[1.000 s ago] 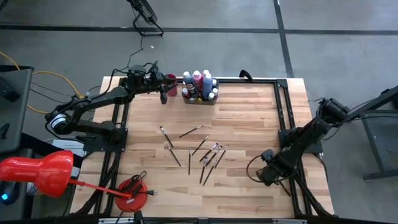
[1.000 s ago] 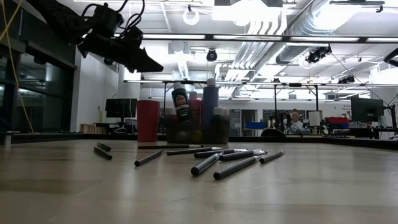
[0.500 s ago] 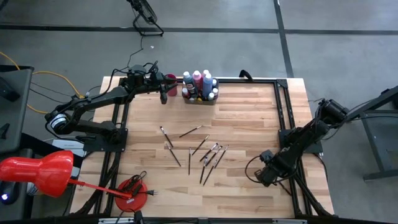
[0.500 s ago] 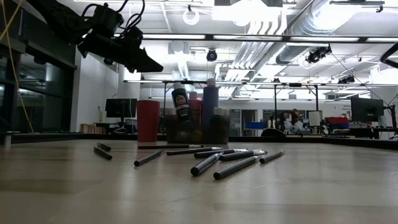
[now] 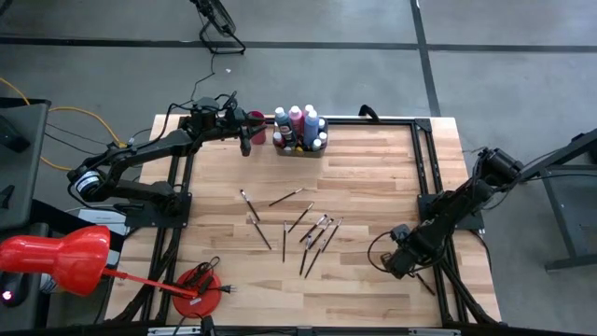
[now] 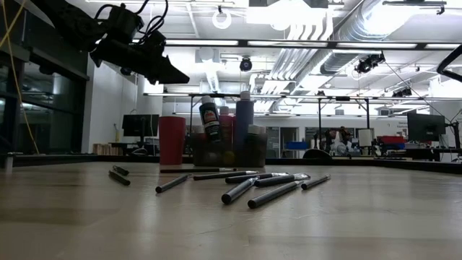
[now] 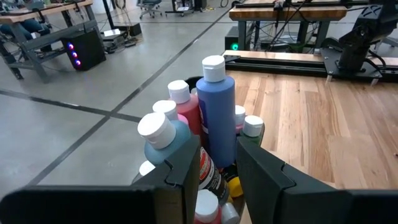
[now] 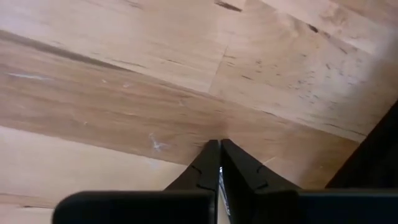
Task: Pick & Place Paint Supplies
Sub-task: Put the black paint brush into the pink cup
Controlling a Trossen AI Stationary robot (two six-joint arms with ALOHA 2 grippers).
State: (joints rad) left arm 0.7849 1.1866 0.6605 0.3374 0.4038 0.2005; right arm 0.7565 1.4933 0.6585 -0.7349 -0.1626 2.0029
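On the counter, the bottles stand packed together in a tray at the far edge, with a cup just beside it on the left. The brushes lie scattered flat on the counter's middle, nearer the front, well apart from the tray. The left end effector hangs above the far left part, beside the cup. The right end effector sits low over the front right edge, fingertips pressed together.
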